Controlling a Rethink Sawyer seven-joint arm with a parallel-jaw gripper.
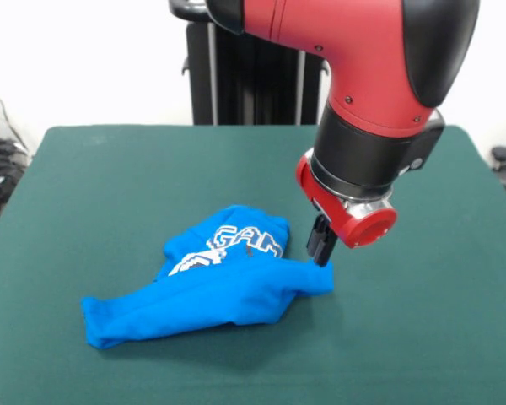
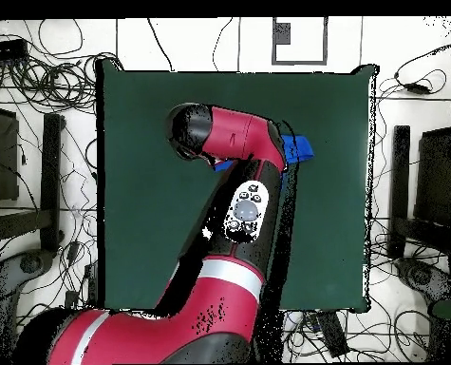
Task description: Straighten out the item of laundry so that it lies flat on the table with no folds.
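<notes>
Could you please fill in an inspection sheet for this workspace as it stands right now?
Surface: dark green table, nothing on it but the garment.
Job's things: bright blue garment, crumpled and folded, white lettering partly showing; not flat.
Clutter: nothing seen on the table.
Gripper: black gripper down at the garment's edge; shut.
Cables: many loose cables on the floor around the table.
Surroundings: black frames beside the table in the overhead view.

From overhead we only catch a corner of the blue garment (image 2: 300, 148); the arm (image 2: 238, 204) covers the rest, gripper included.
</notes>
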